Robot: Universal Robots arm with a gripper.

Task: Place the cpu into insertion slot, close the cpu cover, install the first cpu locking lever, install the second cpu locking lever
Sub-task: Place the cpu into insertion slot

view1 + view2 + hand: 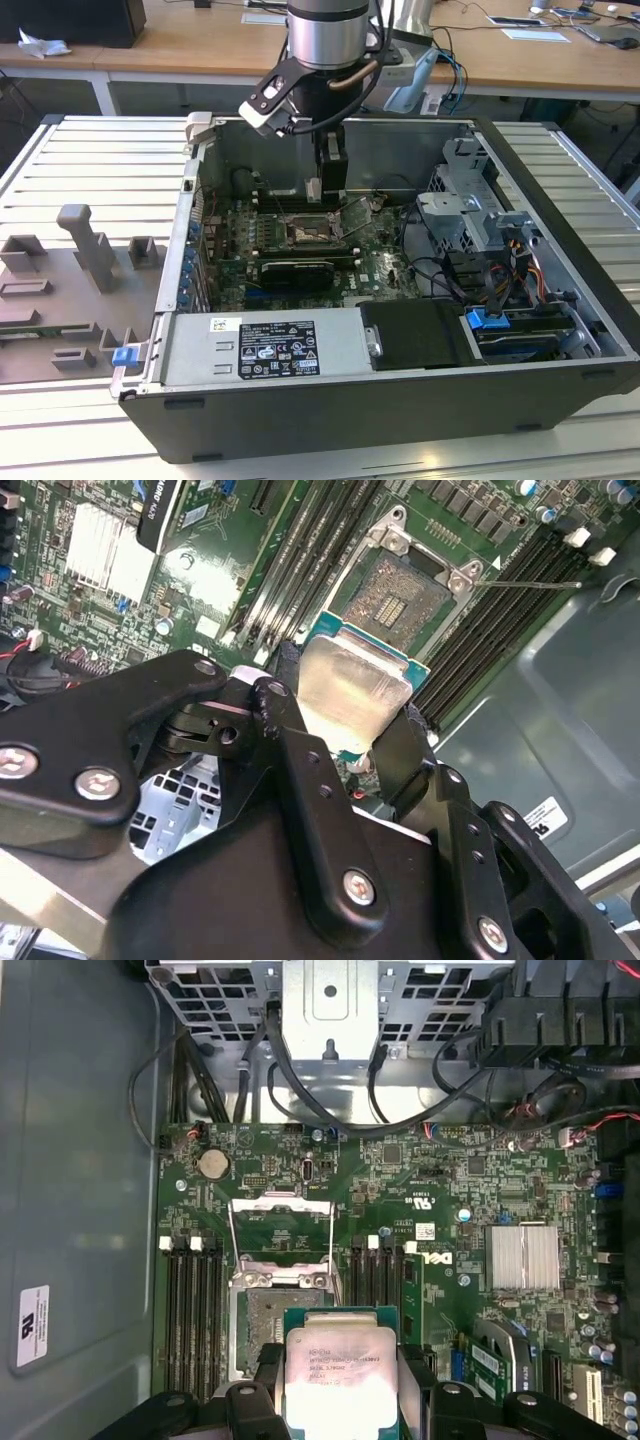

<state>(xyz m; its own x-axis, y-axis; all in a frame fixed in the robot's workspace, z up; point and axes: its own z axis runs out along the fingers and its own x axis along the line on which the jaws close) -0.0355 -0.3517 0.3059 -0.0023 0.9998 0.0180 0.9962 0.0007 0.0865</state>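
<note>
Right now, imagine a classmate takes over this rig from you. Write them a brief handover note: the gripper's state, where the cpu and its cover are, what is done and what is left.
The gripper is shut on the cpu, gripping it by two opposite edges.
The cpu hangs above the motherboard, partly over the open socket, not seated.
The cpu cover is swung open, off the socket.
Done: cpu picked up and brought to the socket.
Left: seating the cpu, closing the cover, both locking levers.

- cpu (pixel 340 1380) sitting between gripper (pixel 342 1360) fingers, hanging over motherboard (pixel 450 1175), near socket (pixel 262 1325).
- cpu cover (pixel 281 1204) standing raised beside socket.
- Motherboard lying inside computer case (pixel 330 420); fixture tray (pixel 60 300) lying outside, on the exterior view's left.
</note>
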